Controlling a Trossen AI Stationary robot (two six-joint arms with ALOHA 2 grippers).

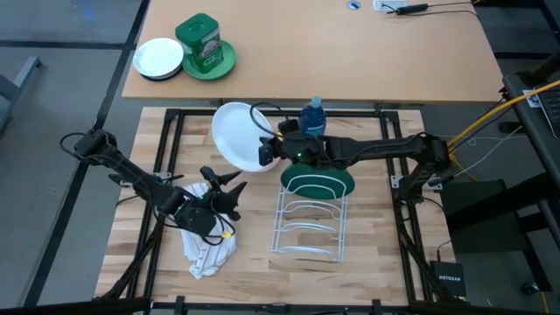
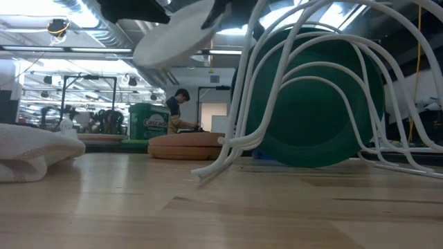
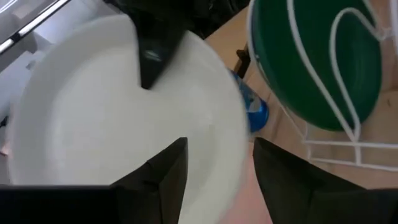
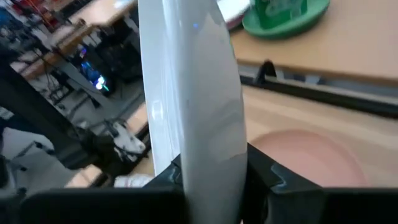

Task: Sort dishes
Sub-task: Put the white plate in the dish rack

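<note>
My right gripper (image 1: 265, 150) is shut on the white plate (image 1: 236, 136), held in the air left of the wire rack (image 1: 308, 223). The dark green plate (image 1: 317, 182) stands on its edge in the rack's far slot. A salmon pink plate (image 4: 311, 155) lies flat on the table beneath the white one. My left gripper (image 1: 229, 185) hovers open over a white cloth (image 1: 207, 247), its fingers pointing at the white plate (image 3: 93, 106) without touching it. My right gripper pinches the white plate at its rim (image 4: 205, 149), on the side facing the rack, with one finger (image 3: 152, 56) on each face. The fingers come about level from the table's right. The plate is lifted clear and tilted partway.
A blue bottle (image 1: 313, 114) stands just beyond the rack. On the far table are a small dark-rimmed white dish (image 1: 158, 59) and a green plate carrying a green tin (image 1: 205, 48). The rack's nearer slots hold nothing. A person shows in the room behind.
</note>
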